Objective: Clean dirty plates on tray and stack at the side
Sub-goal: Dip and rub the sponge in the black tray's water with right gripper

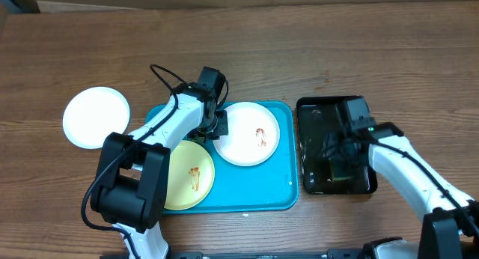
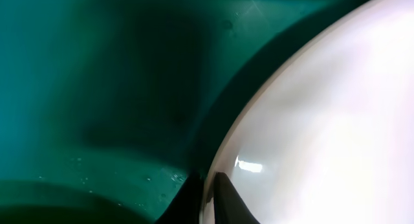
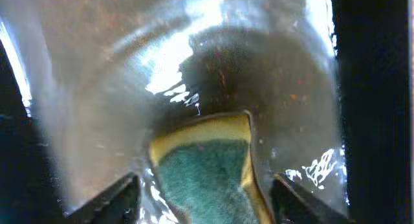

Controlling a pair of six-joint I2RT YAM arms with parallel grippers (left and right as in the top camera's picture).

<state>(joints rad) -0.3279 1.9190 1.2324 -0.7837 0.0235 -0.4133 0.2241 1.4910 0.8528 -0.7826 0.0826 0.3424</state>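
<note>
The turquoise tray (image 1: 254, 186) holds a white plate (image 1: 247, 133) with a brown smear and a pale yellow plate (image 1: 187, 175) with a brown smear. A clean white plate (image 1: 96, 117) lies on the table left of the tray. My left gripper (image 1: 216, 126) is shut on the left rim of the smeared white plate (image 2: 323, 120), one finger over it and one under (image 2: 210, 188), above the tray floor (image 2: 97, 88). My right gripper (image 1: 340, 168) is low in the black tray, open, its fingers (image 3: 204, 195) on either side of a yellow-and-green sponge (image 3: 200, 162).
The glossy black tray (image 1: 314, 117) stands right of the turquoise tray, and its wet floor shows in the right wrist view (image 3: 259, 75). Bare wooden table lies behind both trays and around the plate on the left.
</note>
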